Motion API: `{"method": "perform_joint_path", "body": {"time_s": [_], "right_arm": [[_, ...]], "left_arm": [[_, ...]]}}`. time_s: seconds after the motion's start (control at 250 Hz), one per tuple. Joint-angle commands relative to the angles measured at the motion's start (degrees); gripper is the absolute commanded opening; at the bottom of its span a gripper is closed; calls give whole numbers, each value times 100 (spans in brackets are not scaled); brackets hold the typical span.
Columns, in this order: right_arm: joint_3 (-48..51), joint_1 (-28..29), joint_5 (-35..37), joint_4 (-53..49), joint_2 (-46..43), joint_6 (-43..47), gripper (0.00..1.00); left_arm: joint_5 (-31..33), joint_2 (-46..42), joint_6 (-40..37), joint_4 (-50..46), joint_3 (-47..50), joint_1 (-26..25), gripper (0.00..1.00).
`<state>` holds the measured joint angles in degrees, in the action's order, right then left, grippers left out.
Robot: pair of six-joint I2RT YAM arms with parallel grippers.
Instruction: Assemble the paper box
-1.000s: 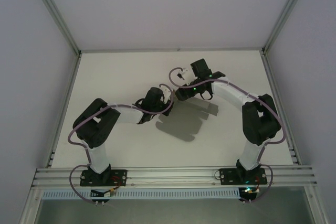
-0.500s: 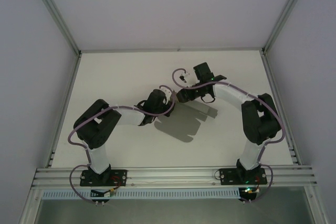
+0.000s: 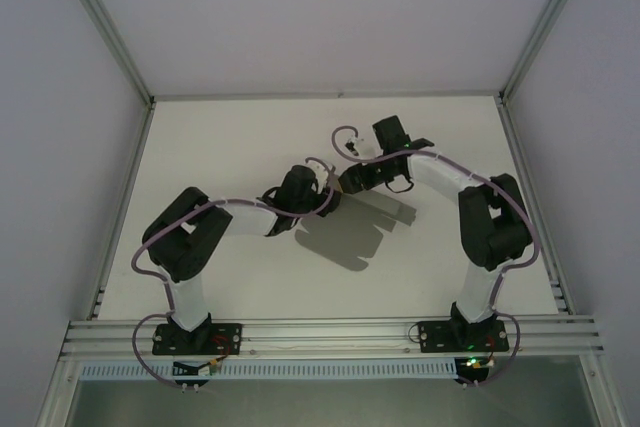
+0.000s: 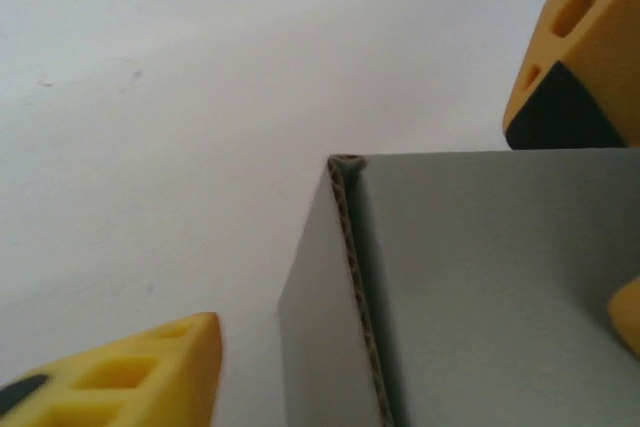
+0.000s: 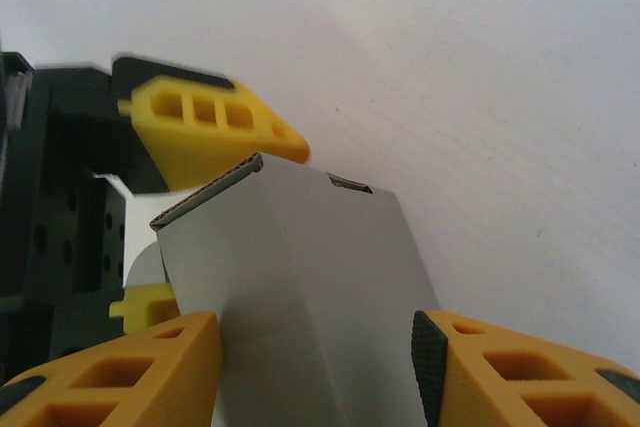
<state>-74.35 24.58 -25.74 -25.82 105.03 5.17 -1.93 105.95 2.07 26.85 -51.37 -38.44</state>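
Card comes first: the right hand (image 5: 315,337) grips the paper box (image 5: 300,267) by both side edges, its grey panel running straight ahead from the palm. At the far corner the left hand (image 4: 360,232) stands open, astride one upright wall. Beyond lies white desk (image 5: 480,97). The right hand is the nearer.

Paper box (image 5: 300,267) at table (image 3: 230,137) centre, between fingers (image 5: 110,377) of right tool (image 5: 320,372), left tool (image 4: 360,217) astride its corner.
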Motion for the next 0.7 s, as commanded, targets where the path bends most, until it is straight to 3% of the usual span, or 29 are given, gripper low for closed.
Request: {"method": "perform_joint_path", "body": {"time_s": [0.0, 0.08, 0.176, 0.375, 0.491, 0.611, 0.699], "right_arm": [[47, -31, 124, -970, 389, 202, 54], [-50, -61, -8, -1111, 461, 245, 53], [-58, -79, -146, -1107, 419, 201, 57], [-164, -171, 78, -883, -564, -371, 77], [25, -175, 583, -799, -1540, -534, 90], [327, -181, 694, -1144, -2307, -403, 97], [724, -182, 764, -1202, -2726, -337, 99]], "left_arm": [[-321, 194, -134, 298, -361, 48, 32], [-300, 340, -129, 267, -452, 56, 24], [-106, 413, 13, 396, -415, 54, 0], [407, 114, 135, -157, -373, 53, 0], [175, -171, 329, -1243, -531, 66, 0], [-145, -345, 515, -2319, -701, 104, 0], [-754, -440, 654, -2878, -811, 216, 0]]}}
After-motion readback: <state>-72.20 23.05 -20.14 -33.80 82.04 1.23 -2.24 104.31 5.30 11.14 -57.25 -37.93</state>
